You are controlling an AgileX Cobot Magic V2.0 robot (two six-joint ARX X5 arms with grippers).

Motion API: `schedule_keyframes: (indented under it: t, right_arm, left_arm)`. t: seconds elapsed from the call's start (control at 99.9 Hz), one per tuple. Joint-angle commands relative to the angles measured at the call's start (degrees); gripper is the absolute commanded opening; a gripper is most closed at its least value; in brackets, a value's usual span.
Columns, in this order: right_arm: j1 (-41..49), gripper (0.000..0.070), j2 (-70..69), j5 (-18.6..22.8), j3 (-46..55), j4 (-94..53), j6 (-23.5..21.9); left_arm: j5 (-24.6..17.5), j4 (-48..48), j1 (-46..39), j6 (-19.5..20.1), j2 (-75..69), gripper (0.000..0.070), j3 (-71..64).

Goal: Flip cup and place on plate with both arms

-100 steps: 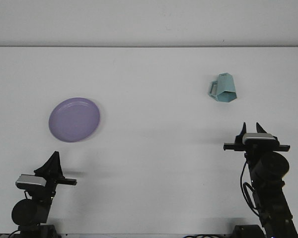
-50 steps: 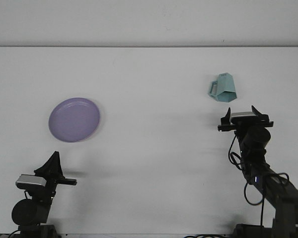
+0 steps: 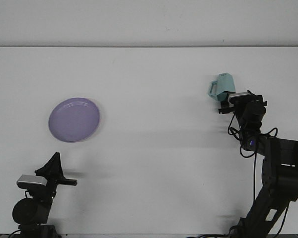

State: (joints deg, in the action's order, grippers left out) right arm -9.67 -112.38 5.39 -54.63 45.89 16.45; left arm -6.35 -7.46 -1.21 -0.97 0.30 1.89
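1. Progress: early. The teal cup (image 3: 222,87) lies on its side at the far right of the table (image 3: 154,148), well apart from the purple plate (image 3: 74,119) on the left; not flipped, not placed.
2. Right gripper (image 3: 236,97) sits at the cup's near edge. Its fingers are apart, not clamped.
3. Left gripper (image 3: 53,163) is parked low, holding nothing I can see; finger spacing unreadable.
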Motion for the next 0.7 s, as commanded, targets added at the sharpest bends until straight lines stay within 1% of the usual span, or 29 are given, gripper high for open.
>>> schedule_keyframes:
  t: [0.0,0.12,0.24,0.28,0.32,0.37,0.38,0.39,0.44,0.52,0.54,0.69]
  right_arm:
    - [-0.39,0.055,-3.06,1.01,-3.02,0.28,1.44]
    - [-0.55,0.0549,-5.92,1.38,-7.02,0.35,1.79]
    - [-0.81,0.0546,-7.78,3.26,-10.56,-1.99,3.04]
    - [-0.85,0.0535,-7.87,3.91,-11.47,-3.74,3.67]
    - [-0.85,0.0476,-7.91,4.37,-12.17,-5.05,4.63]
    - [-0.87,0.0358,-7.98,5.51,-12.76,-5.81,5.68]
    - [-0.9,0.0345,-7.98,5.77,-12.85,-5.84,5.92]
    - [-0.92,0.0309,-7.98,5.92,-12.9,-5.84,6.05]
    - [-0.98,0.0185,-7.98,7.17,-13.0,-5.68,6.34]
    - [-1.07,0.0015,-7.98,8.22,-13.07,-6.27,6.32]
    - [-1.07,0.0,-7.98,8.22,-13.07,-6.71,6.32]
    - [-0.85,0.0001,-7.98,8.17,-13.07,-7.1,5.75]
  left_arm:
    - [-0.07,-0.02,0.04,-0.11,-0.11,0.0012,-1.09]
    - [-0.07,0.07,0.07,-0.11,-0.11,0.0012,-1.09]
    - [-0.07,0.09,0.07,-0.11,-0.11,0.0012,-1.09]
    - [-0.07,0.09,0.07,-0.11,-0.11,0.0012,-1.09]
    - [-0.07,0.09,0.07,-0.11,-0.11,0.0012,-1.09]
    - [-0.07,0.09,0.07,-0.11,-0.11,0.0012,-1.09]
    - [-0.07,0.09,0.07,-0.13,-0.11,0.0012,-1.09]
    - [-0.07,0.09,0.07,-0.11,-0.11,0.0012,-1.09]
    - [-0.07,0.09,0.07,-0.11,-0.11,0.0012,-1.09]
    - [-0.07,0.09,0.07,-0.11,-0.11,0.0012,-1.09]
    - [-0.07,0.09,0.07,-0.11,-0.11,0.0012,-1.09]
    - [-0.07,-0.11,0.07,-0.11,-0.11,0.0012,-1.09]
